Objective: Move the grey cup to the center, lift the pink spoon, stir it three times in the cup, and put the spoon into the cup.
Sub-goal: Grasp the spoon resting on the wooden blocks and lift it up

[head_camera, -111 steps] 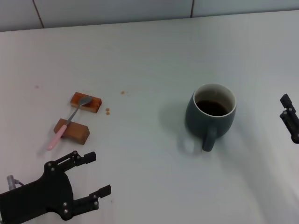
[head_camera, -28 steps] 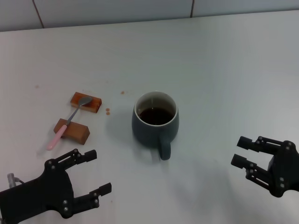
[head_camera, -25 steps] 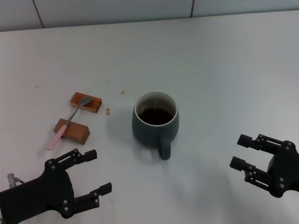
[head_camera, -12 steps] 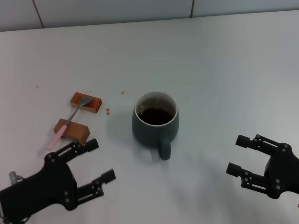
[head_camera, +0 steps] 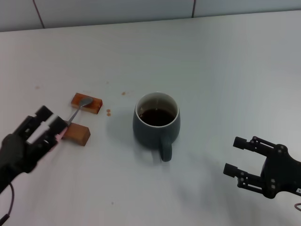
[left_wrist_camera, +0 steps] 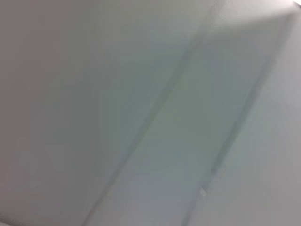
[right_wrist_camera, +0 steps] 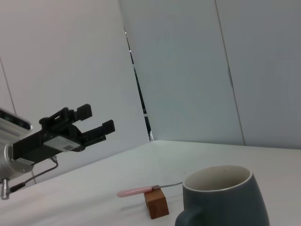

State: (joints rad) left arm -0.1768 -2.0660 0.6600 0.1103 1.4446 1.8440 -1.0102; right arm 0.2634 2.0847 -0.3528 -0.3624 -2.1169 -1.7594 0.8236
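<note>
Your grey cup (head_camera: pixel 156 123) sits mid-counter (head_camera: pixel 225 66). Left gripper (head_camera: pixel 47 128), fingers spread wide, hovers above the pink spoon (head_camera: pixel 70 118), bridged across two brown blocks (head_camera: pixel 77 133). It's light, slim, probably slippery: pinch the pink handle. Right gripper (head_camera: pixel 240 155) idles, fingers spread.

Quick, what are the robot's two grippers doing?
Left gripper: open, empty, above the pink spoon.
Right gripper: open, empty, near the grey cup.
</note>
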